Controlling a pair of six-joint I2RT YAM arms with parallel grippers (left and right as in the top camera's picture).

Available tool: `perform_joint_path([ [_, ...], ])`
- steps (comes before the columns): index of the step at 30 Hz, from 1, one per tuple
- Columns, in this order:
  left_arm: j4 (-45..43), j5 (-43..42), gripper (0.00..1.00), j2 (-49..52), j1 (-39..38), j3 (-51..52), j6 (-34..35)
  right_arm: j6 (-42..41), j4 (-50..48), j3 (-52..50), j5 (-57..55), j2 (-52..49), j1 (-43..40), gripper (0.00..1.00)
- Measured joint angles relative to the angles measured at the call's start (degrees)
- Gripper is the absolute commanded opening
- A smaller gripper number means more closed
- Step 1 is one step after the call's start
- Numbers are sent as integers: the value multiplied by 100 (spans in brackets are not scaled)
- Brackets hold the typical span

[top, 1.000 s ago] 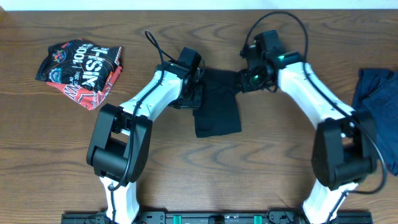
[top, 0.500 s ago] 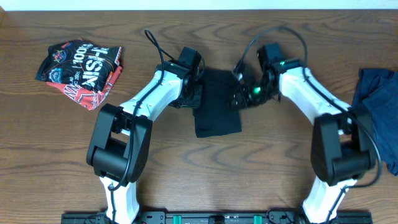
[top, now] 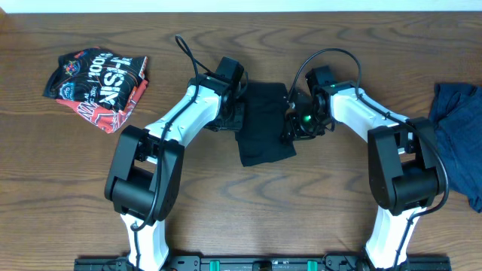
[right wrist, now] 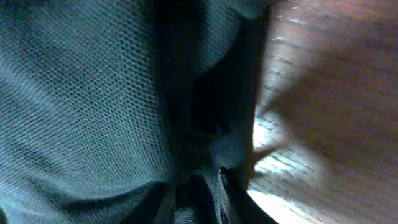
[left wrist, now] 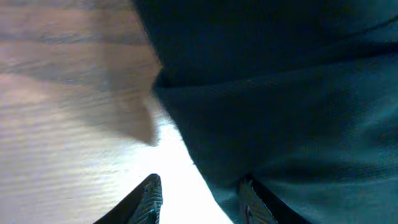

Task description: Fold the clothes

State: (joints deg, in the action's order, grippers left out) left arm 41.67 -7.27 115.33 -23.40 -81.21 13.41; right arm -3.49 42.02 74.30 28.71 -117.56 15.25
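While right pincer (right wrist: 193,200) pinches the black shirt (right wrist: 81,93) (bunched), left pincer (left wrist: 199,190) gapes.

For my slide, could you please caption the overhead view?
Left gripper, right gripper flank black shirt; printed garment, blue garment lie aside.

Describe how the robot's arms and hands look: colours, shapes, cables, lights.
Both the left arm and right arm have white tubular links with bulky black joints. The left hand and right hand are black. Thin black cables trail from both, and a green light glows near the right wrist.
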Motion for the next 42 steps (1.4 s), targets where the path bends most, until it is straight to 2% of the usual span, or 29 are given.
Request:
perform_joint_path([
  [3, 57, 190, 72, -186, 76, 0, -57, -52, 39, 4, -114, 22, -4, 22],
  [6, -151, 232, 82, -654, 323, -2, -48, -136, 157, 28, -273, 74, -35, 26],
  [7, -232, 199, 83, -822, 431, -7, -35, -162, 195, 28, -341, 109, -59, 30],
  [8, -323, 111, 84, -999, 573, -17, -37, -205, 229, 28, -474, 155, -94, 39],
  [10, -457, -157, 85, -1198, 811, -50, -37, -243, 278, 24, -702, 297, -232, 46],
  [11, -516, -321, 86, -1231, 942, -68, -35, -262, 302, 22, -774, 393, -297, 54],
  [12, -590, -505, 86, -1224, 1051, -68, -35, -284, 339, 20, -855, 566, -391, 70],
  [13, -629, -645, 86, -1182, 1119, -68, -35, -299, 352, 20, -901, 708, -450, 74],
  [21, -1307, -2343, 87, -164, 1394, -66, -35, -264, 693, 22, -1211, 2288, -876, 75],
  [32, -2006, -3797, 87, 826, 1322, -68, -11, -214, 1156, 22, -1703, 2424, -922, 75],
  [34, -2162, -4111, 81, 925, 1220, -70, -9, -214, 1161, 22, -1722, 2424, -922, 75],
  [35, -2245, -4249, 74, 981, 1156, -83, 2, -214, 1161, 22, -1729, 2424, -922, 75],
  [37, -2380, -4441, 49, 1106, 994, -114, 7, -214, 1169, 22, -1744, 2424, -922, 75],
  [39, -2507, -4518, 9, 1226, 796, -125, 7, -214, 1174, 22, -1768, 2424, -922, 75],
  [40, -2586, -4531, 6, 1294, 704, -114, 2, -214, 1176, 22, -1770, 2424, -922, 75],
  [42, -2767, -4645, 6, 1364, 575, -107, -11, -214, 1176, 22, -1786, 2424, -922, 74],
])
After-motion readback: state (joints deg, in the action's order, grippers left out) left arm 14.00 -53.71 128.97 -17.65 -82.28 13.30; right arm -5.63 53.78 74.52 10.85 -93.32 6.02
